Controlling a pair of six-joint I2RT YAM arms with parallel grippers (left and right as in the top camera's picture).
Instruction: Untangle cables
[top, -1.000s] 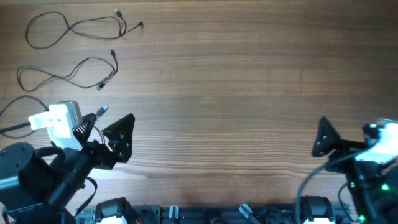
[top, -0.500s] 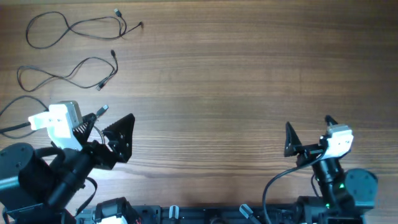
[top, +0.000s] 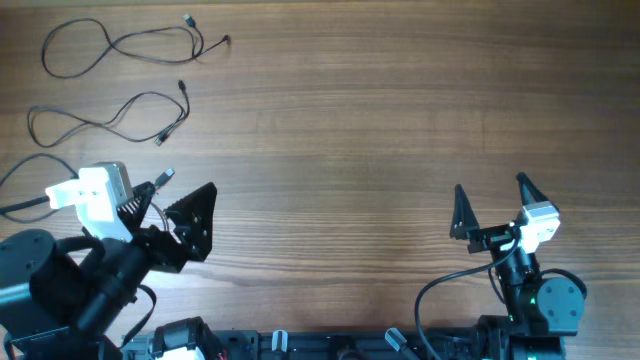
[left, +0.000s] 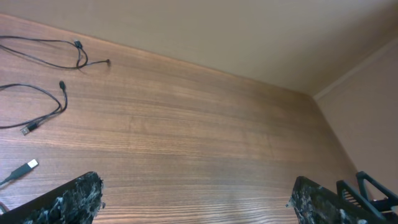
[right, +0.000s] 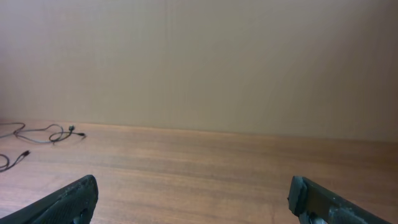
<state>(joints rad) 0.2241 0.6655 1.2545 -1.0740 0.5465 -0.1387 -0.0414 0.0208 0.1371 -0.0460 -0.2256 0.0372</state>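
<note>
Three thin dark cables lie apart as loose strands at the table's far left. One cable lies at the top left, a second lies below it, and the third shows its silvery plug beside my left arm, the rest partly hidden. In the left wrist view they show as the first, the second and the third's plug. My left gripper is open and empty, right of the plug. My right gripper is open and empty at the front right, far from the cables.
The wooden table stretches between the two arms. A beige wall rises behind its far edge. The arm bases and their thick black cables sit along the front edge.
My right arm has swung from the right edge inward to the left and now points its open fingers toward the far side. The left arm and the cables have not moved.
</note>
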